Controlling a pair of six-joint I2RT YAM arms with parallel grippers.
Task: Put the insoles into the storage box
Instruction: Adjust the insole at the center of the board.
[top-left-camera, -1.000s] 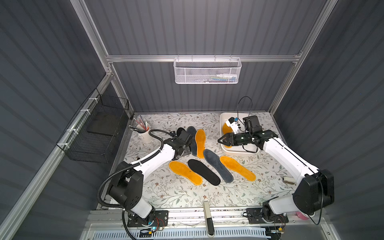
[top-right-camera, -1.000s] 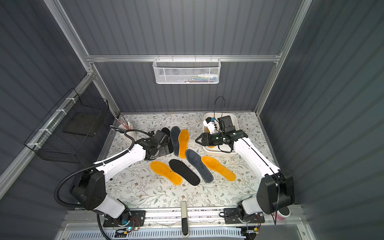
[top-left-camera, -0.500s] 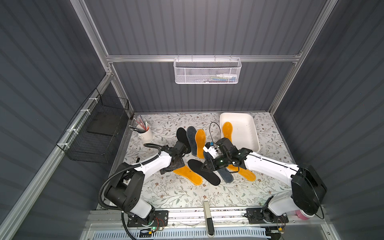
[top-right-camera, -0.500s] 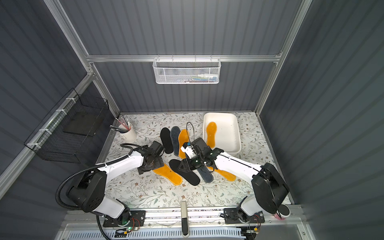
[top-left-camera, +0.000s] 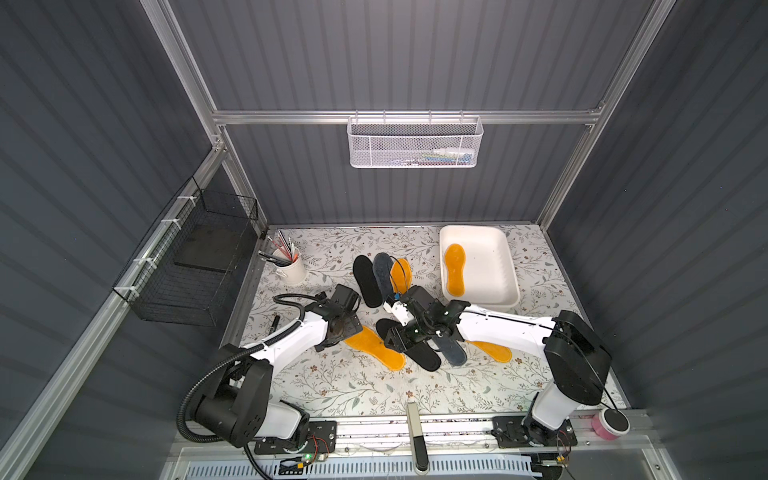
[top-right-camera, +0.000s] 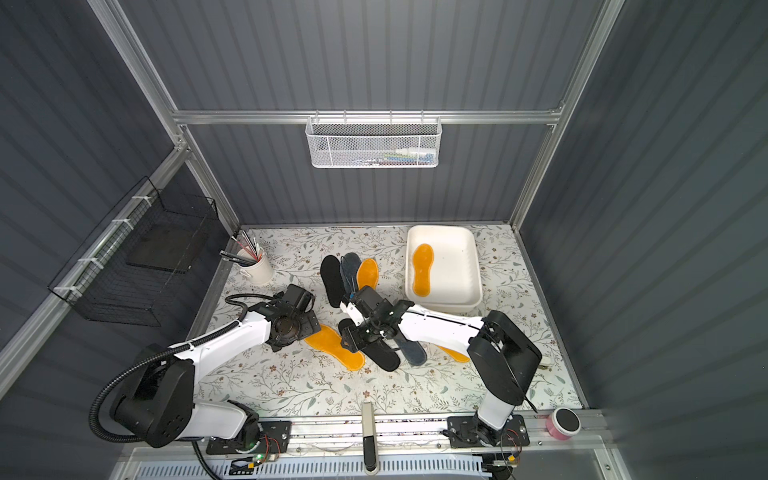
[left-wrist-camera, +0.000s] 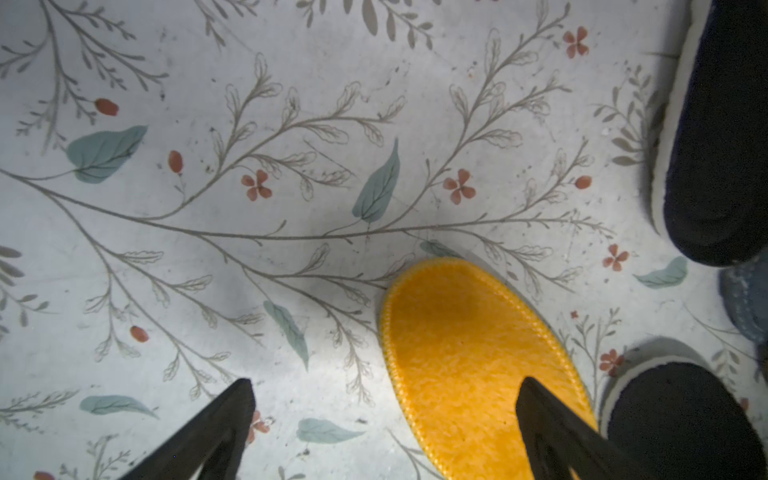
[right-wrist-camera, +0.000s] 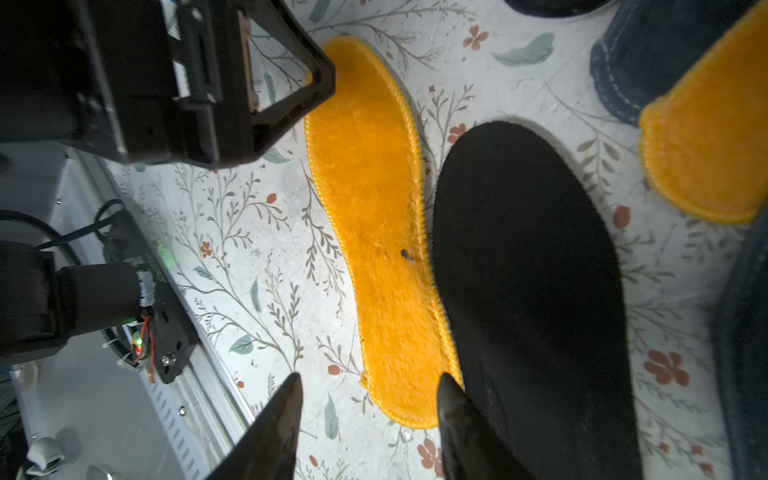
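The white storage box (top-left-camera: 500, 249) stands at the back right with one orange insole (top-left-camera: 454, 268) lying in it. Behind the arms, a black insole (top-left-camera: 365, 280), a dark grey one (top-left-camera: 383, 272) and an orange one (top-left-camera: 402, 270) lie side by side. In front lie an orange insole (top-left-camera: 374, 347), a black one (top-left-camera: 422, 357), a grey one (top-left-camera: 452, 353) and another orange one (top-left-camera: 490, 351). My left gripper (left-wrist-camera: 384, 395) is open low over one end of the front orange insole (left-wrist-camera: 465, 345). My right gripper (right-wrist-camera: 368, 386) is open at that insole's other end (right-wrist-camera: 374, 216), beside the black insole (right-wrist-camera: 532, 270).
A white cup of pens (top-left-camera: 291, 270) stands at the back left, with a black marker (top-left-camera: 275, 322) on the mat near the left edge. A black wire basket (top-left-camera: 195, 266) hangs on the left wall and a white mesh basket (top-left-camera: 415, 143) on the back wall. A pink roll (top-left-camera: 610, 426) sits at the front right.
My right arm swung from the storage box to the front insoles, leaving an orange insole in the box. My left gripper came forward from the back insoles to the front orange one.
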